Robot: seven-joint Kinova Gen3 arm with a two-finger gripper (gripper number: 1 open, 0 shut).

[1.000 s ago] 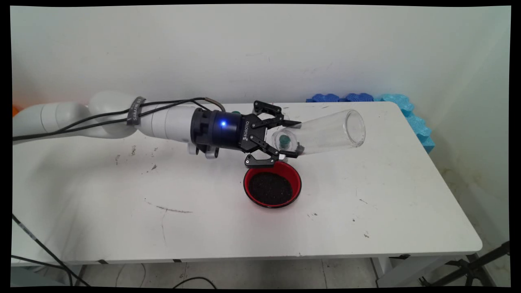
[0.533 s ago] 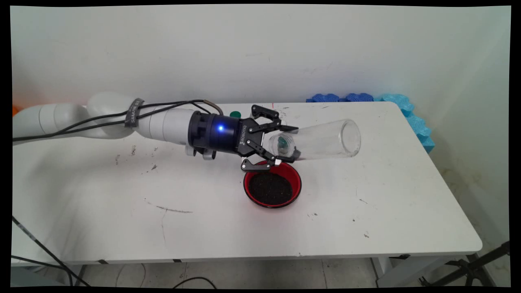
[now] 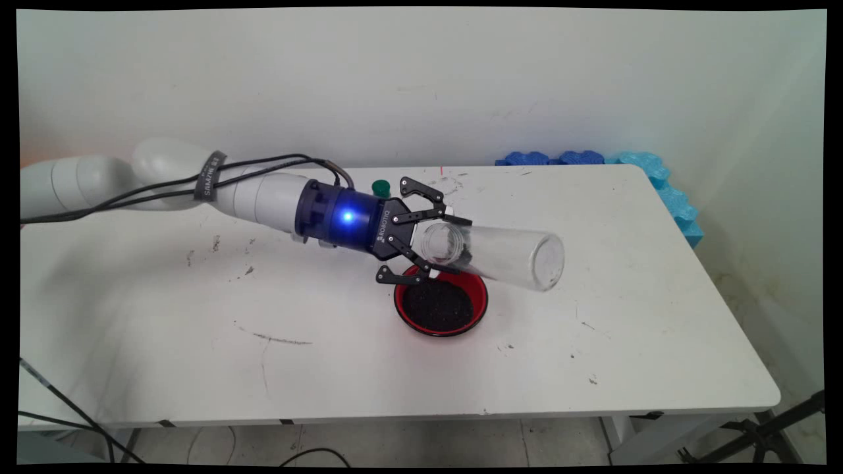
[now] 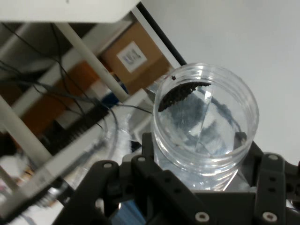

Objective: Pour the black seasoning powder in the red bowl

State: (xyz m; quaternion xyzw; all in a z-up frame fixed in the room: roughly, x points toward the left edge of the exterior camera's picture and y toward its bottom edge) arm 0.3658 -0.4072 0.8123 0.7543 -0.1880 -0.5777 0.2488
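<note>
My gripper [image 3: 454, 245] is shut on a clear glass jar [image 3: 507, 253] near its threaded mouth. The jar lies almost level over the table and points right, its far end dipping slightly. It hangs just above the far rim of a red bowl [image 3: 479, 289] filled with dark granules [image 3: 438, 306]. In the hand view the jar [image 4: 206, 122] stands between the fingers [image 4: 146, 143], and a patch of dark granules [image 4: 180, 93] clings to its inner wall. A small green cap [image 3: 380, 187] sits on the table behind the hand.
Blue foam pieces [image 3: 593, 158] line the back right corner of the white table [image 3: 625, 316]. Black cables [image 3: 263, 170] run along the arm. Scuffs and stray specks mark the tabletop.
The hand has drawn back to the left and turned. The jar's far end, raised a second ago, has swung down and now dips toward the table.
</note>
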